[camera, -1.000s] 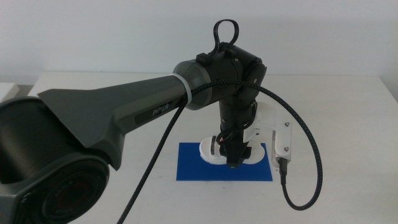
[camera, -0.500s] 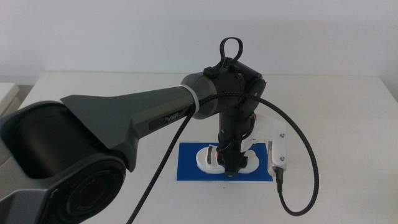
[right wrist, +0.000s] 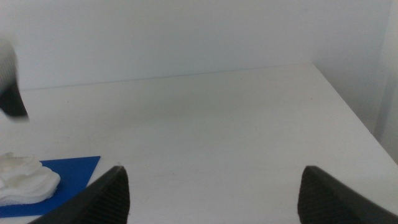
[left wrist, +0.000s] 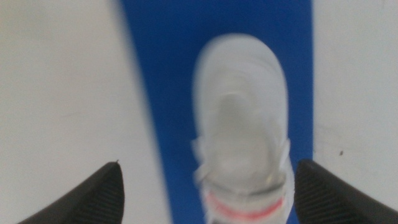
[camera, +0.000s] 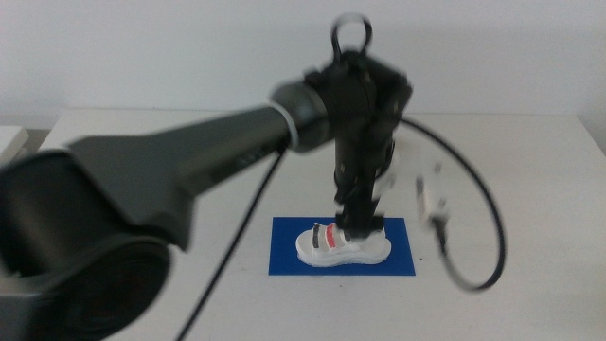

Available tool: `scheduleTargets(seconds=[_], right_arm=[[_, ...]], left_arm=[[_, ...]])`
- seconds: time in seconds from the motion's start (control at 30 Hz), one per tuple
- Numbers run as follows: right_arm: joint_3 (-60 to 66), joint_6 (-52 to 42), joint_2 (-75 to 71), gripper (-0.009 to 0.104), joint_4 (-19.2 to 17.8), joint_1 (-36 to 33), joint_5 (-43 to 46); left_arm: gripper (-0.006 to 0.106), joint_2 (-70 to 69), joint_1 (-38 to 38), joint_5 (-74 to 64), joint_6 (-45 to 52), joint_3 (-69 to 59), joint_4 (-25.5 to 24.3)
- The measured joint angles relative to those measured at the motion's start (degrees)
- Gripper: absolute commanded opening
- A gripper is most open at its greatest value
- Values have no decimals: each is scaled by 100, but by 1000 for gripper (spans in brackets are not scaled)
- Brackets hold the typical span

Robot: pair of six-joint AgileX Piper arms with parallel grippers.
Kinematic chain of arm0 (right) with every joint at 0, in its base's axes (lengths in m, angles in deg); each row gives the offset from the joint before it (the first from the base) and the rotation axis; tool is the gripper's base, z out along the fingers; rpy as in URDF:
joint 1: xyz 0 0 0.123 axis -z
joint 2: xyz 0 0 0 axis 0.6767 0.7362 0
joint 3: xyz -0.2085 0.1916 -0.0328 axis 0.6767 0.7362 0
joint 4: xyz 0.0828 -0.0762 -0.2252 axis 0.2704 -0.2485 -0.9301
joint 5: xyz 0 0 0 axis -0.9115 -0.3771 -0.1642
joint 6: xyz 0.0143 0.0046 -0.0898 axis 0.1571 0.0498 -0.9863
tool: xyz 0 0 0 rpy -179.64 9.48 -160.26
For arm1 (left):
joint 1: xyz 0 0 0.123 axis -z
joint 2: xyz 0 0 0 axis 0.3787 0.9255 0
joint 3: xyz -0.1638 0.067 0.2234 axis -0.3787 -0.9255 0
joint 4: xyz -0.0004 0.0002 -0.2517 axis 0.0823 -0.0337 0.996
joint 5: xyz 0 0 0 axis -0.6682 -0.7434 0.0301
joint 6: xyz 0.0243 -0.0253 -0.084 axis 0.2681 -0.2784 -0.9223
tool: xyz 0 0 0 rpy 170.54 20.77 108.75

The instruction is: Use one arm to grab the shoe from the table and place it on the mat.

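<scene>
The white shoe (camera: 341, 245) with black and red straps lies flat on the blue mat (camera: 289, 258), free of any jaw. The large dark left arm (camera: 218, 156) reaches in from the left; its gripper (camera: 360, 224) hangs open just above the shoe, blurred by motion. In the left wrist view the shoe (left wrist: 241, 155) sits on the mat (left wrist: 168, 74) between the two spread jaws of the left gripper (left wrist: 208, 193). The right gripper (right wrist: 214, 193) is open and empty, high over the white table (right wrist: 217, 118); its view shows the shoe's end (right wrist: 25, 177) on the mat's corner (right wrist: 74, 171).
The left arm's black cable (camera: 478, 237) loops out to the right of the mat, with a small white camera block (camera: 431, 199) beside the gripper. A white object (camera: 9, 140) sits at the far left edge. A wall stands behind the table.
The left gripper has let go of the shoe and risen above it. The shoe now lies uncovered on the mat. The arm is in fast motion and blurred.
</scene>
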Motion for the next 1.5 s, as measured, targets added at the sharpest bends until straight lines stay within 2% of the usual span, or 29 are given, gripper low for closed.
scheduleTargets(seconds=[0.13,0.27,0.4,0.8,0.97,1.1,1.13,1.17,1.27,1.33,1.4,1.5], right_arm=[[0,0,0,79,0,0,0],[0,0,0,79,0,0,0],[0,0,0,79,0,0,0],[0,0,0,79,0,0,0],[0,0,0,79,0,0,0],[0,0,0,79,0,0,0],[0,0,0,79,0,0,0],[0,0,0,79,0,0,0],[0,0,0,79,0,0,0],[0,0,0,79,0,0,0],[0,0,0,79,0,0,0],[0,0,0,79,0,0,0]], left_arm=[[94,-866,-223,0,-839,110,397],[94,-1996,-927,6,-2038,-45,1284],[94,-3389,-1807,165,-2840,-1195,1439],[94,-7823,-3967,2968,-3157,-5566,2011],[94,-9253,-4465,3873,-3157,-7022,2282],[94,-10082,-4563,4559,-3192,-8075,2573],[94,-10244,-4550,4718,-3313,-8365,2467],[94,-10405,-4500,4863,-3667,-8649,2155],[94,-10832,-4142,5174,-5370,-9407,821],[94,-11019,-3803,5642,-6043,-9914,139],[94,-11147,-3639,6022,-6313,-10304,-54],[94,-11472,-3730,6230,-6311,-10802,1]])
